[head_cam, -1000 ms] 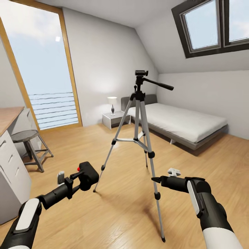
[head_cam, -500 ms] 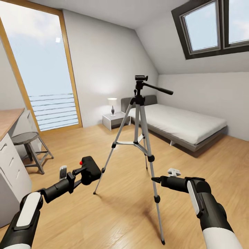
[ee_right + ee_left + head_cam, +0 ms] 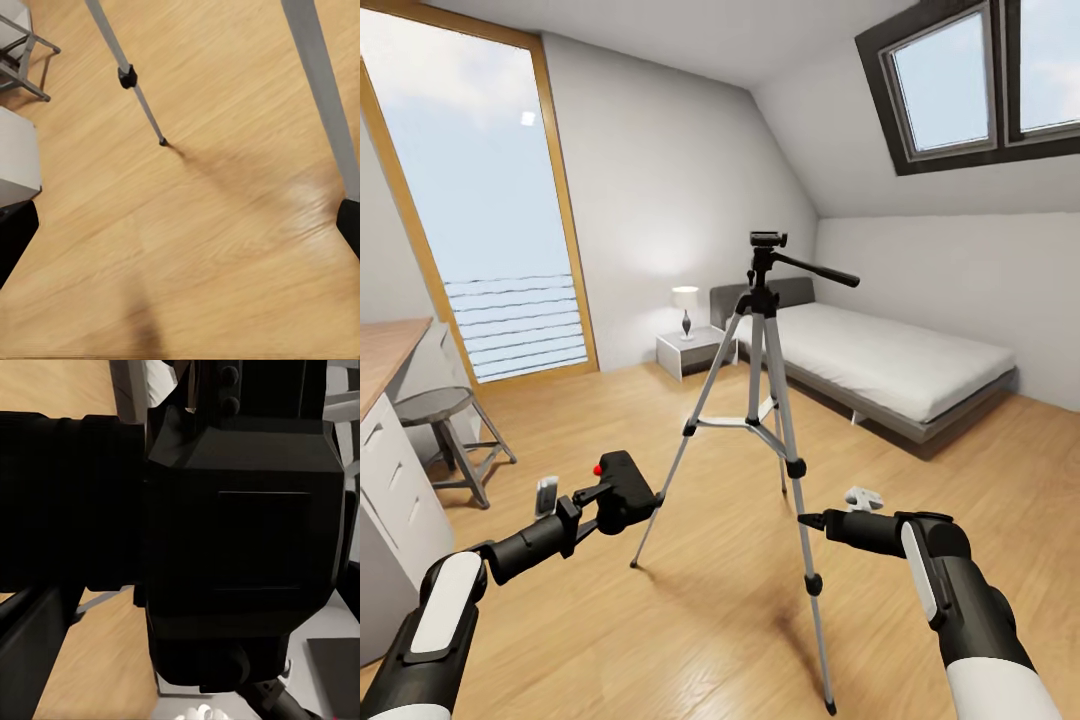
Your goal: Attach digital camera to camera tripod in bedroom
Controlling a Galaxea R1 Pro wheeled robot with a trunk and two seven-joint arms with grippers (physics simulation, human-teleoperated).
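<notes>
A: What has changed? The left gripper (image 3: 592, 499), jaws closed on the digital camera (image 3: 624, 490), has carried it up and closer to the camera tripod (image 3: 765, 400) than a second ago.

B: So mounting nears, though its pan head stands far above. And the right gripper (image 3: 809, 520)?

A: Unmoved, low beside the near leg; jaws wide open, empty. The view itself has shifted slightly.

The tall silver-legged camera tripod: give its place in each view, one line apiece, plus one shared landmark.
Head view: the tall silver-legged camera tripod stands mid-picture between both arms.
Left wrist view: cannot tell; the small boxy black digital camera blocks nearly everything.
Right wrist view: two silver legs, one ending at a black foot.
Shared landmark: the light wood plank floor.
</notes>
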